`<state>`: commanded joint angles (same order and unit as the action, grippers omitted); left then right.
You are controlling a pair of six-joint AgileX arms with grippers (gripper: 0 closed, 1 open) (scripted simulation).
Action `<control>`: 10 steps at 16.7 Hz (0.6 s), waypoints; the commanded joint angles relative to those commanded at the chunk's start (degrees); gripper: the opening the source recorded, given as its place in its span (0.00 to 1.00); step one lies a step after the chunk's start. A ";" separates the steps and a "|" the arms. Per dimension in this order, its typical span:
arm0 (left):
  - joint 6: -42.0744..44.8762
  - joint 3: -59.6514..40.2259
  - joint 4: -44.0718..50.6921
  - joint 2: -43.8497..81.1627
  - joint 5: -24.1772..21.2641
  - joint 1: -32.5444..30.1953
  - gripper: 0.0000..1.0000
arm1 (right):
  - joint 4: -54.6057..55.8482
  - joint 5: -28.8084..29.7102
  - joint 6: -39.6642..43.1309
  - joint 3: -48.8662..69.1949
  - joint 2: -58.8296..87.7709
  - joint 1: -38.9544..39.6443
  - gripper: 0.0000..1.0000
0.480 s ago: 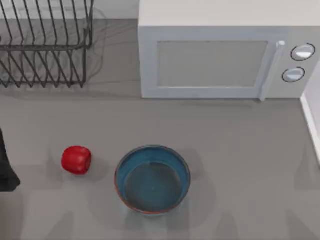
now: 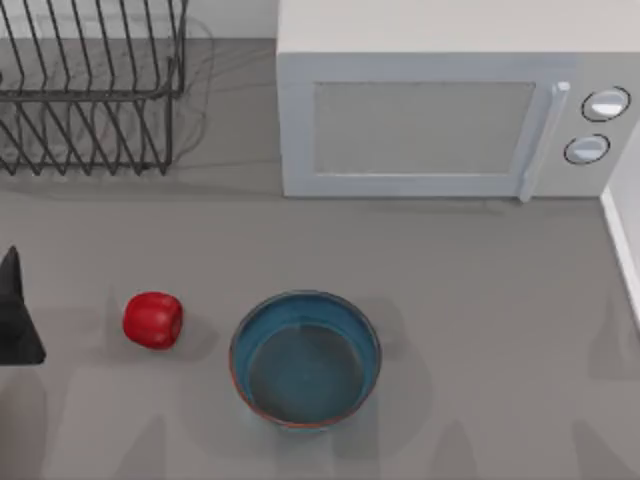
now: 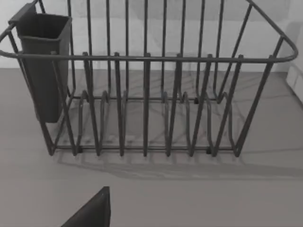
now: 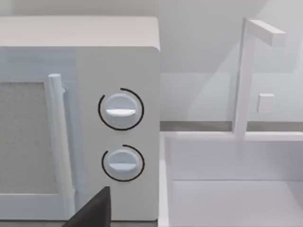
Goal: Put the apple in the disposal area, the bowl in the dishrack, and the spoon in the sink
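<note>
Left gripper [image 2: 18, 318] at the counter's left edge; finger state cannot be told. Apple [image 2: 152, 319] lies just to its right, nearer this arm than the right arm, which is parked facing the microwave [image 4: 78, 118] and sink [image 4: 227, 189]. Apple: small, glossy red, roundish, no clear long axis. Bowl [image 2: 305, 358] beside it, toward front centre; dishrack [image 2: 90, 90] in the back left corner.

Glossy apple [image 2: 152, 320]; glazed bowl [image 2: 305, 360]

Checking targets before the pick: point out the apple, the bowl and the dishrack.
apple [image 2: 152, 320], top view, middle of its red skin.
bowl [image 2: 305, 296], top view, far rim.
dishrack [image 3: 147, 57], left wrist view, top front wire.
</note>
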<state>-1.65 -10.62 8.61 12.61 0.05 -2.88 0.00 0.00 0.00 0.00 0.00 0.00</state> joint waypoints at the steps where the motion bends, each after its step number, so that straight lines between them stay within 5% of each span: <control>1: -0.50 -3.18 2.58 4.14 0.02 -0.86 1.00 | 0.00 0.00 0.00 0.00 0.00 0.00 1.00; 10: -6.10 -39.02 31.67 54.04 0.19 -10.59 1.00 | 0.00 0.00 0.00 0.00 0.00 0.00 1.00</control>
<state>-7.76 -49.64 40.28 66.66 0.24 -13.47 0.00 0.00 0.00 0.00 0.00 0.00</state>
